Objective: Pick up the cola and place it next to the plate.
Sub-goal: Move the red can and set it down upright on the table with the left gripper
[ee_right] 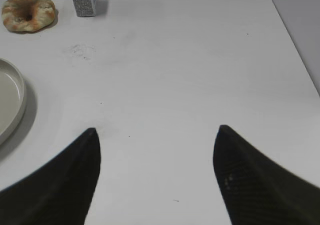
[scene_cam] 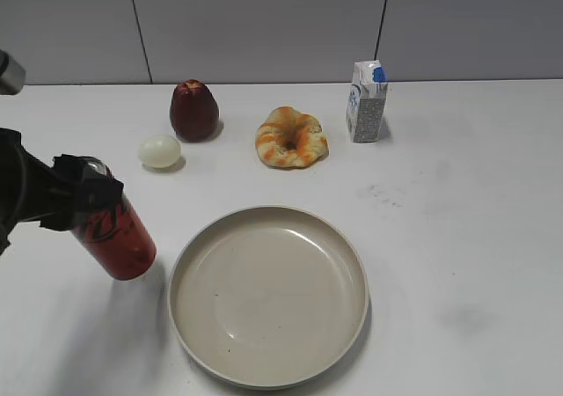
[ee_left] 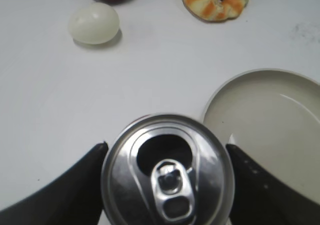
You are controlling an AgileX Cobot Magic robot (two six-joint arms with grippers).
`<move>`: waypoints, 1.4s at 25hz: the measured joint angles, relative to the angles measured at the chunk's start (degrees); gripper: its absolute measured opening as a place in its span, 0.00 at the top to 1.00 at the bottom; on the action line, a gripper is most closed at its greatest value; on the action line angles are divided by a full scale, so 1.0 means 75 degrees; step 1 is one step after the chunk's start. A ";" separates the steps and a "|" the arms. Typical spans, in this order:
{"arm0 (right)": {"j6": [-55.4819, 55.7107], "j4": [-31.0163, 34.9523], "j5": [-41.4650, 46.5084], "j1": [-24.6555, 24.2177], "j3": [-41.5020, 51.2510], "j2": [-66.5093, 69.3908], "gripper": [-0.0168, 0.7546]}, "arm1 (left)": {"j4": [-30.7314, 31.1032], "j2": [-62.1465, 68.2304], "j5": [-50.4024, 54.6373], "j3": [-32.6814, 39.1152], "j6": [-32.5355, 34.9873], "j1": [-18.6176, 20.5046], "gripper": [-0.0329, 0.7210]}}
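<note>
White table [scene_cam: 457,238]: egg [scene_cam: 159,151], apple [scene_cam: 193,110], bread ring [scene_cam: 291,137], milk carton [scene_cam: 367,101] behind plate [scene_cam: 204,246]

We see the cola [scene_cam: 119,233] just left of the plate [scene_cam: 268,370]; behind them stand egg [scene_cam: 159,151], apple [scene_cam: 193,110], bread ring [scene_cam: 291,137], carton [scene_cam: 366,102].
</note>
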 joint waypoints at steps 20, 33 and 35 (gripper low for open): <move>0.0000 0.0000 0.0000 0.0000 0.0000 0.0000 0.28 | -0.0279 0.0642 -0.0071 0.0020 0.0000 -0.0015 0.28; 0.0000 0.0000 0.0000 0.0000 0.0000 0.0000 0.28 | -0.0316 0.0684 -0.0148 0.0020 0.0000 -0.0596 0.26; 0.0000 0.0000 0.0000 0.0000 0.0000 0.0000 0.28 | -0.0316 0.0694 -0.0166 0.0020 0.0000 -0.0596 0.25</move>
